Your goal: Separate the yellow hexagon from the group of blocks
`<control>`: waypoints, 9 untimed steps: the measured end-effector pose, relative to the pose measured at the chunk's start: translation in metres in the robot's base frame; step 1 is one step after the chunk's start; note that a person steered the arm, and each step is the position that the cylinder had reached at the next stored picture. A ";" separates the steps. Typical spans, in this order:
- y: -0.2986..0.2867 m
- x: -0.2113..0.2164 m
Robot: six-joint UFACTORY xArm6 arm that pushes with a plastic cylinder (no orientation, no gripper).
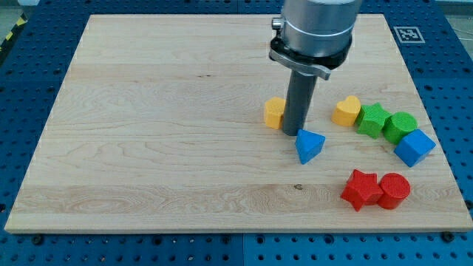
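Yellow hexagon point(275, 112) sits on desk point(148, 148), touching left of my tip point(294, 132), apart from the group at right. Blue triangle point(309, 145) just below the tip. Tool is a plain rod: nothing spreads or pinches. Contact probably pushing; partly hidden.

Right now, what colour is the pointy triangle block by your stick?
Blue. The triangle block shows best in the camera view, beside my tip.

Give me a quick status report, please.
My tip down between yellow hexagon and blue triangle. Hexagon already apart from the right-hand group. Nothing blocking.
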State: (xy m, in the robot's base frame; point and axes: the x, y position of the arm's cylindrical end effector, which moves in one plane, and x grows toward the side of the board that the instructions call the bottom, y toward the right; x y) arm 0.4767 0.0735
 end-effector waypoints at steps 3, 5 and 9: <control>-0.001 -0.020; -0.005 -0.043; -0.081 -0.076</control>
